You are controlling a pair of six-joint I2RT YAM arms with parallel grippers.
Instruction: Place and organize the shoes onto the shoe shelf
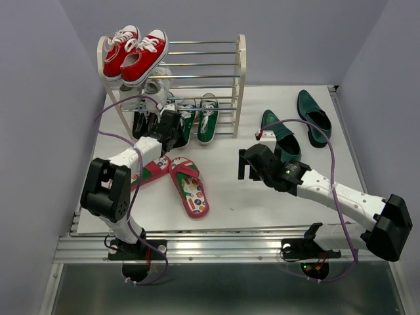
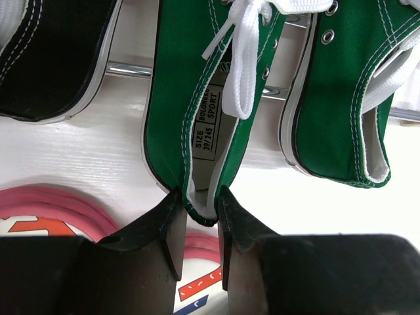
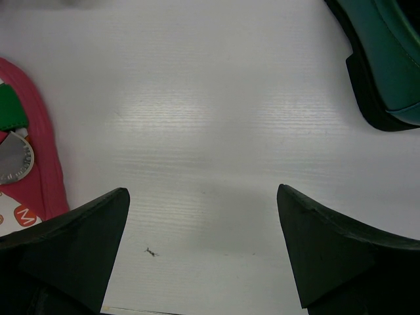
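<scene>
L pincer (image 2: pixel 199 213) pinching green sneaker (image 2: pixel 176 98) heel; R pincer (image 3: pixel 202 197) wide apart.

1. Bright, even light from above fills all three views; shadows are soft and faint.
2. The white table (image 3: pixel 197 118) shows a broad pale sheen.
3. Focus is sharp: the label inside the green sneaker (image 2: pixel 174 98) reads clearly.

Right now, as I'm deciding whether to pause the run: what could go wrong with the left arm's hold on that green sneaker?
The left gripper pinches only the heel rim of the green sneaker, so it may slip. Its loose white lace could snag on the silver shelf rod. The neighbouring green sneaker sits close and might get nudged.
</scene>
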